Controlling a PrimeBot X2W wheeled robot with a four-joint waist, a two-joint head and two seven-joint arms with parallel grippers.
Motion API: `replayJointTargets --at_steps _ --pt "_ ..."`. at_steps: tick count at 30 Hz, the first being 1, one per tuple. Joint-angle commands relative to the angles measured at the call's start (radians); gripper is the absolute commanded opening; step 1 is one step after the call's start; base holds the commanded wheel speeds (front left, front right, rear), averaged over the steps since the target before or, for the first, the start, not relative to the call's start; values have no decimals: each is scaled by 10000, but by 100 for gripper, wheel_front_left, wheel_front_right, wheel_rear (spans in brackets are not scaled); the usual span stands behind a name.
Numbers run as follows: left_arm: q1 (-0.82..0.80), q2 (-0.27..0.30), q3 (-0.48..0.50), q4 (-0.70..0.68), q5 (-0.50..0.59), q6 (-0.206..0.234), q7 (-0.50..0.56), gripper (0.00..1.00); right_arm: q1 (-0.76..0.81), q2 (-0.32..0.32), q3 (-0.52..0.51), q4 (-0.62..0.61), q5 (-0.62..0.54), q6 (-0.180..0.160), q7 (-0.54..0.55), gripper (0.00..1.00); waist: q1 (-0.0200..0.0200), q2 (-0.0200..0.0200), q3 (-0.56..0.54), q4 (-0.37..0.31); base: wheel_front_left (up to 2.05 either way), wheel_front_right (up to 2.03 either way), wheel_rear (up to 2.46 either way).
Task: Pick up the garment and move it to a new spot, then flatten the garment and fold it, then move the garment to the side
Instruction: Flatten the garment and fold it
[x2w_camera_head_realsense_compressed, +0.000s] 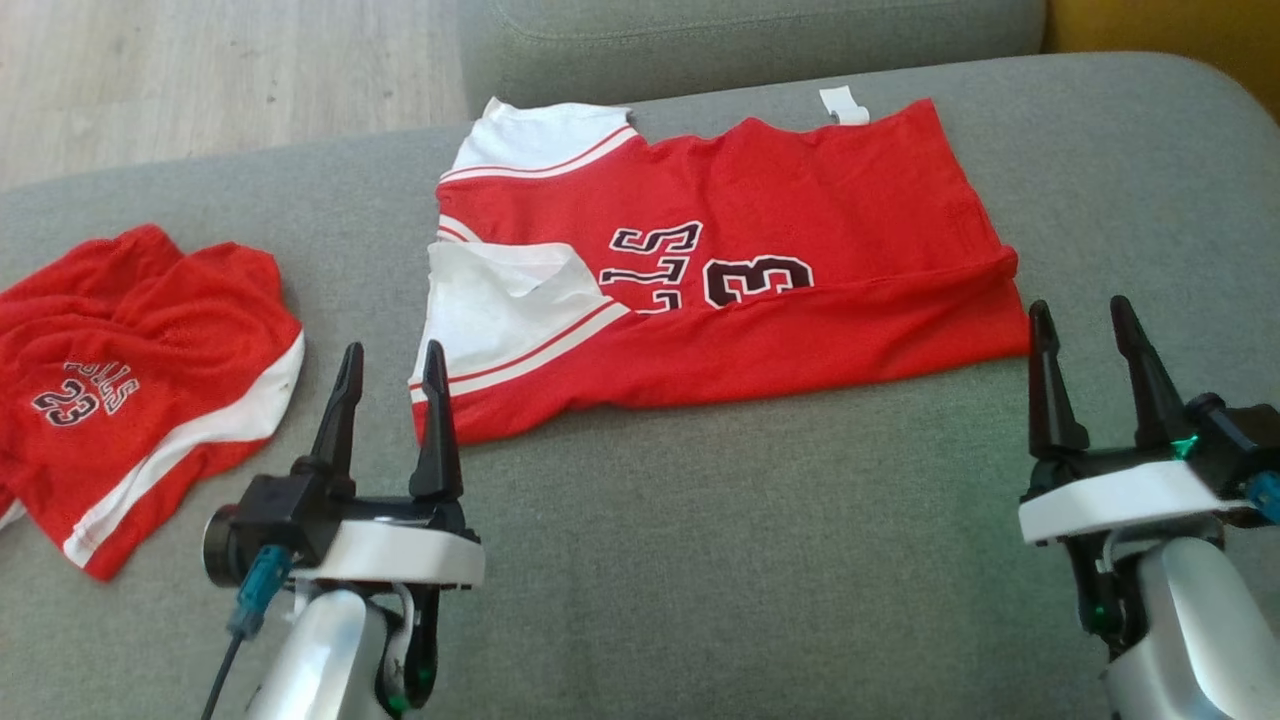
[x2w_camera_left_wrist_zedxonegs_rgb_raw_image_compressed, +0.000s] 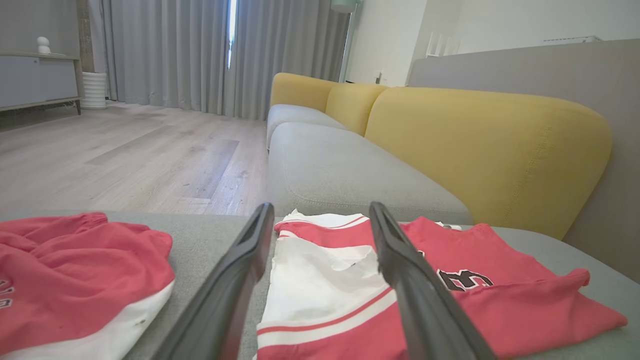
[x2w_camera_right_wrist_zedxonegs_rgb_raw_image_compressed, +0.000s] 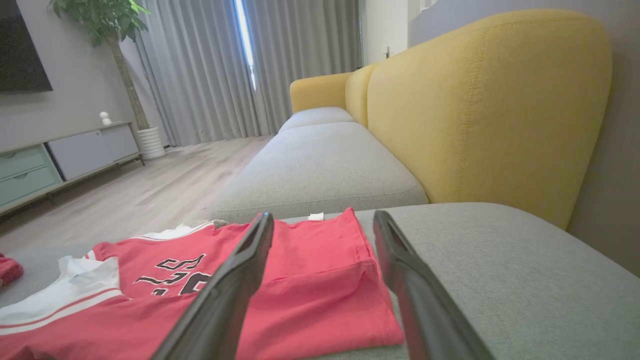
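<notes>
Red shorts (x2w_camera_head_realsense_compressed: 140, 390) lie crumpled at the left edge of the grey sofa seat (x2w_camera_head_realsense_compressed: 750, 560). A yellow backrest (x2w_camera_right_wrist_zedxonegs_rgb_raw_image_compressed: 490, 110) rises past its far right corner. Wooden floor (x2w_camera_head_realsense_compressed: 200, 80) and grey curtains (x2w_camera_left_wrist_zedxonegs_rgb_raw_image_compressed: 175, 55) lie beyond.

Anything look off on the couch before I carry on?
The jersey isn't flat: its white panel at the left end is rumpled and flipped over onto the red. The shorts lie crumpled further left.

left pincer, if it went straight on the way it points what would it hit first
Most likely the white sleeve end of the red and white mesh jersey, lying right ahead of the open left pincer; its height over the grey sofa cushion is unclear.
</notes>
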Motion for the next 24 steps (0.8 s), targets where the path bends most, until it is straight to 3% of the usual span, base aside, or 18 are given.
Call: replayJointTargets --at_steps 1,7,19,24 --pt "-446 26 470 -192 136 -67 -50 100 -237 26 200 -382 -96 -7 -64 100 1 0 69 -55 0 0 0" --pt "-980 -143 411 1169 298 -180 -49 100 -380 82 266 -474 -180 -7 -64 100 1 0 422 -204 0 0 0" --pt "-2568 42 621 4398 480 829 643 100 -660 129 354 -589 -167 -7 -64 100 1 0 1184 -664 0 0 0" --pt "-2821 77 459 5304 489 759 1222 100 -736 163 387 -609 -112 -7 -64 100 1 0 1313 -805 0 0 0"
